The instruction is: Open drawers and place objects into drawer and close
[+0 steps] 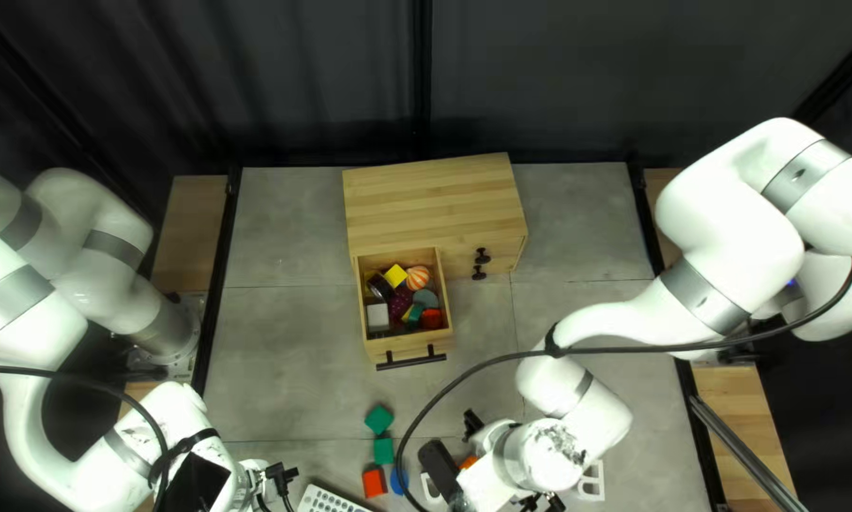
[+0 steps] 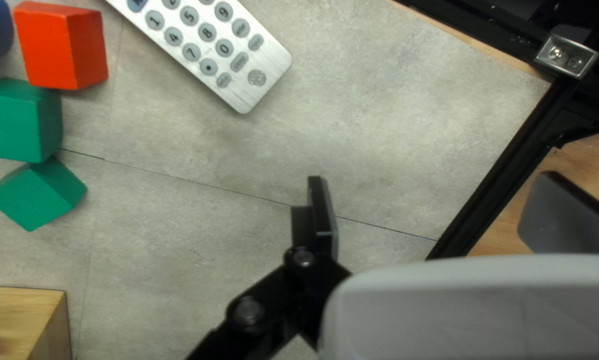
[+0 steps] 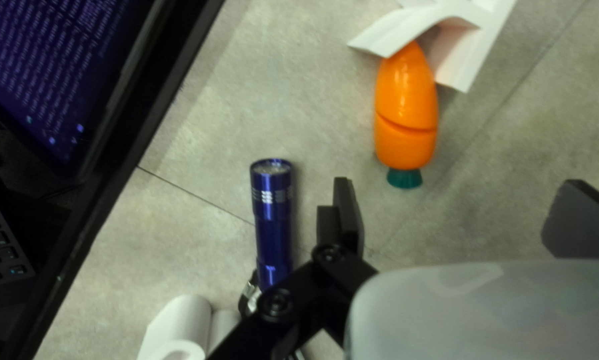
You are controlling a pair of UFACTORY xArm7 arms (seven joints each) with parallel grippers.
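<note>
Lying beside right end effector (image 1: 503,462): blue flashlight (image 3: 273,220).

Wood drawer (image 1: 412,353) stood open w/ yellow cube (image 1: 395,276) & striped ball (image 1: 417,277) inside. On tbl lay 2 green blocks (image 2: 18,125) nr red block (image 2: 63,50), silver remote (image 2: 236,83), orange carrot (image 3: 406,113) & blue torch (image 3: 273,220), both flat.

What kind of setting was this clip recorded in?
It looks like a robotics lab or test cell: two white robot arms mounted at either side of a table, a dark curtain hung behind it, and a laptop showing lines of text beside the table.
</note>
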